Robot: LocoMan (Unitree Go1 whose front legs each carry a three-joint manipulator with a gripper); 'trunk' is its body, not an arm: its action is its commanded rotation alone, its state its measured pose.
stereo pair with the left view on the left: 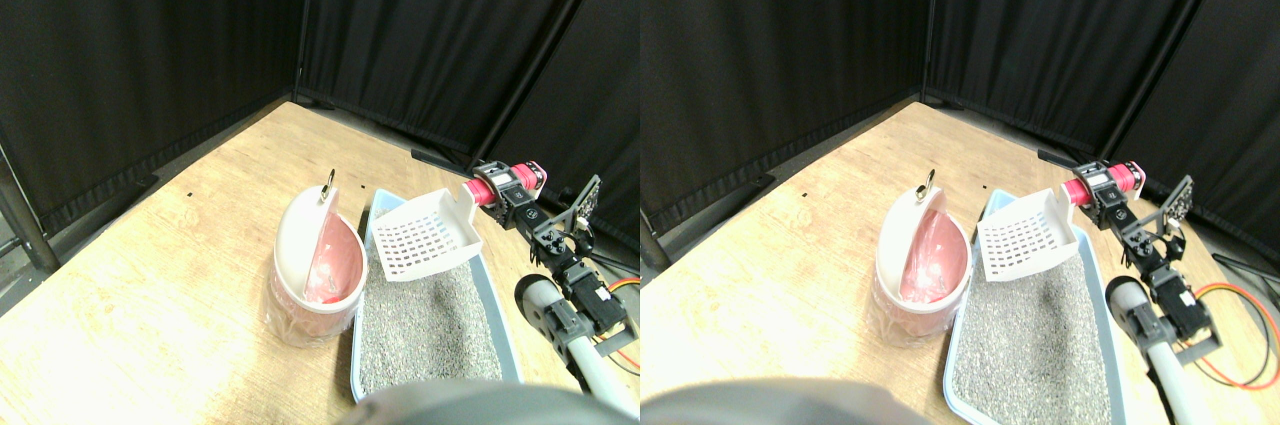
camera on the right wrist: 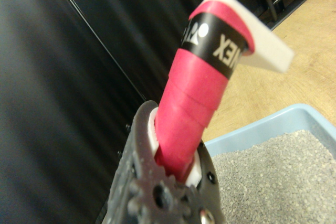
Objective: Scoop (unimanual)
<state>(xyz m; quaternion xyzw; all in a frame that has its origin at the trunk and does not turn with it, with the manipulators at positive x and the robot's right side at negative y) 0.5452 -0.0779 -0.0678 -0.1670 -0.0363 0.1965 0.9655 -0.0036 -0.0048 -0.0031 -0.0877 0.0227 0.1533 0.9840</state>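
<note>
Hand grips scoop over litter tray (bin beside).

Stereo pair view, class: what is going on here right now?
A legged robot's right tool grips the pink wrapped handle of a white slotted scoop. The scoop is lifted above the far end of a blue litter tray filled with grey litter, beside a white bin with a pink liner. No clumps can be made out in the scoop.
</note>
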